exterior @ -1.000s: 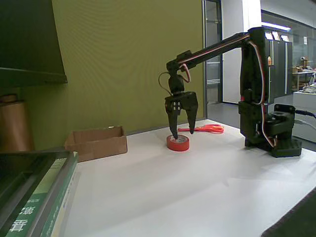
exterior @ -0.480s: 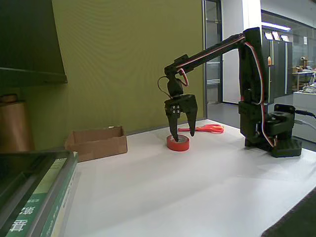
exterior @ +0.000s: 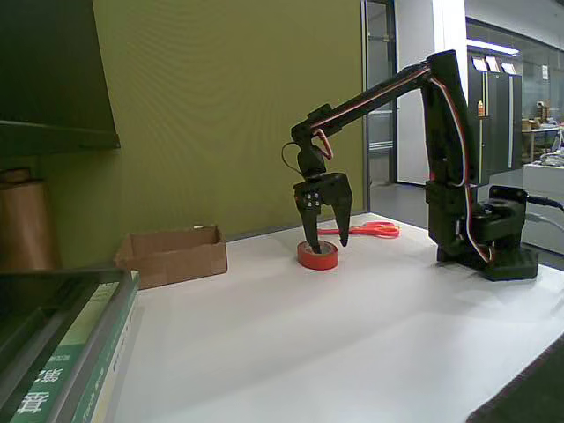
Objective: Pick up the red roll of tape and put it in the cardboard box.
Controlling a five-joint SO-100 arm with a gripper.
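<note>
Overhead, ceiling lights (exterior: 495, 46) glow beyond white table (exterior: 352, 335).

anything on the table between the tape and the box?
No. In the fixed view, the stretch of white table between the tape and the box is bare. The scissors lie on the tape's other side.

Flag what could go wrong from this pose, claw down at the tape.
1. The open claw has one finger in the core of the red roll of tape and the other near its far rim; closing may pinch one wall only and tilt or drop the roll.
2. The scissors lie just behind; a dragged roll could hit them.
3. The cardboard box is shallow; a low carry could clip its wall.
</note>
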